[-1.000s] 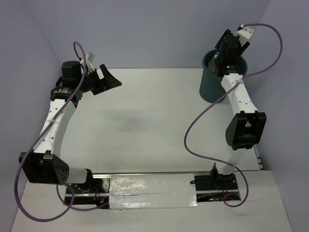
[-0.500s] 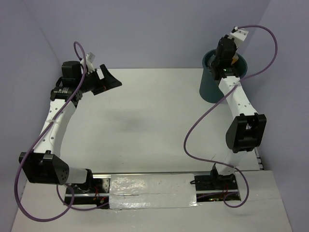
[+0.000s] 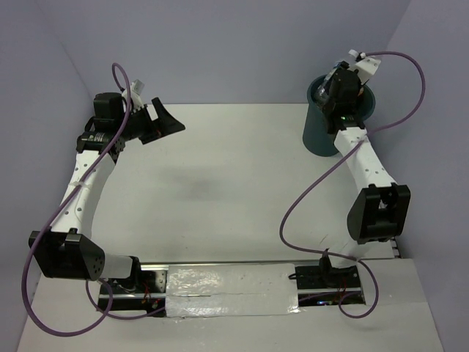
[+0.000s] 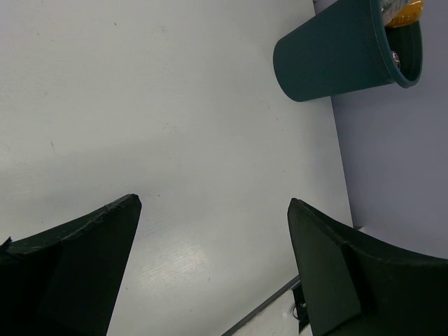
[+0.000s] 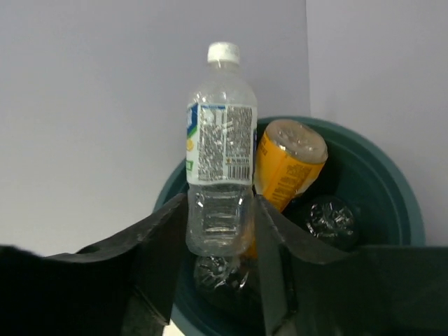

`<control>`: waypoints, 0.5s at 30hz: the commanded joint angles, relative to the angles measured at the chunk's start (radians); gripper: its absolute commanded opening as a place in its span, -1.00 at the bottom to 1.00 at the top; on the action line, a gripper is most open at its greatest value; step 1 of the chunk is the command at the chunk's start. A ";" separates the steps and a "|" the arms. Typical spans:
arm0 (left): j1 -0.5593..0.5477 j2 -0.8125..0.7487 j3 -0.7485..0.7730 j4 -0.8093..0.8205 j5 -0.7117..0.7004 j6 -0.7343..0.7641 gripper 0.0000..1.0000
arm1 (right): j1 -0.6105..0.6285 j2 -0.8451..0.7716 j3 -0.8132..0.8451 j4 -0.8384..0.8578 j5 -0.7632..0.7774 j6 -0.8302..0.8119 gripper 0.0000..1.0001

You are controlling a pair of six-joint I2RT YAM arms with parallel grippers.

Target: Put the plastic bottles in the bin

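Note:
My right gripper (image 5: 220, 204) is partly open around the lower part of a clear plastic bottle with a blue-white label and white cap (image 5: 219, 140). That bottle leans in the dark teal bin (image 5: 395, 192). Inside the bin also lie an orange-yellow bottle (image 5: 287, 164) and two clear bottles (image 5: 332, 220) (image 5: 220, 274). From above, the right gripper (image 3: 343, 82) hangs over the bin (image 3: 321, 136) at the back right. My left gripper (image 3: 172, 121) is open and empty above the table's left side. In the left wrist view, that gripper (image 4: 213, 204) looks towards the bin (image 4: 336, 56).
Purple-grey walls close the table at the back and on both sides; the bin stands in the back right corner against them. A purple cable (image 3: 308, 176) loops from the right arm over the white table (image 3: 220, 183).
The right wrist has turned and shifted slightly left over the bin, and its elbow has swung a little to the right. The left arm has not moved.

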 commanded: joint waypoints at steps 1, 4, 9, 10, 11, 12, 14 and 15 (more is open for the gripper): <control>0.005 -0.009 0.009 0.023 0.016 0.023 0.99 | 0.004 -0.095 0.073 0.036 -0.005 0.015 0.02; 0.005 -0.010 0.004 0.030 0.018 0.020 0.99 | 0.001 -0.086 0.215 -0.083 -0.046 0.010 0.19; 0.005 -0.016 0.011 0.027 0.006 0.023 0.99 | -0.008 0.082 0.766 -0.564 -0.233 0.008 0.43; 0.005 -0.018 0.014 0.025 0.001 0.025 0.99 | -0.008 0.115 0.862 -0.640 -0.264 0.004 0.63; 0.005 -0.023 0.018 0.019 -0.014 0.029 0.99 | -0.008 0.162 1.012 -0.770 -0.290 0.005 0.70; 0.005 -0.026 0.023 0.013 -0.025 0.032 0.99 | -0.010 0.167 1.050 -0.812 -0.328 0.008 0.77; 0.006 -0.032 0.044 -0.006 -0.054 0.043 0.99 | -0.008 0.134 0.997 -0.859 -0.361 0.005 0.90; 0.006 -0.033 0.066 -0.012 -0.063 0.048 0.99 | -0.010 0.098 0.940 -0.859 -0.368 0.005 0.94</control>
